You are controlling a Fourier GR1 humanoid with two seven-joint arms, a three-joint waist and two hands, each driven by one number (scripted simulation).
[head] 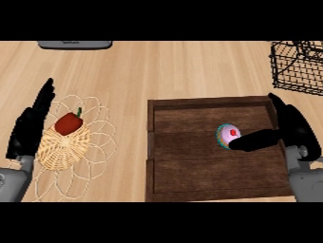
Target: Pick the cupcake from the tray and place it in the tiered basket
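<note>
The cupcake [227, 135] is lying on its side inside the dark wooden tray [192, 178], which is filling the 4 o'clock part of the counter [185, 71]. Its teal wrapper and pink top with a red spot are facing up, and its right edge is being covered by the thumb [254, 140] of the right hand [295, 130]. The right hand is standing over the tray's right rim at 3 o'clock, fingers straight and pointing toward 12 o'clock, with the thumb reaching out toward 9 o'clock. It is open and closing on nothing; whether the thumb tip is touching the cupcake or only overlapping it is hard to tell. The black wire tiered basket [308, 71] is sitting at 2 o'clock, close to the tray and cut off by the view's right edge, so its tiers are not making themselves out. At 9 o'clock the left hand [27, 130] is resting open, fingers straight and up, just beside a woven basket [62, 154] with a looping rim. A red bell pepper with a small green stem is lying in it. At 11 o'clock a grey object [74, 44] is showing only its lower edge.
</note>
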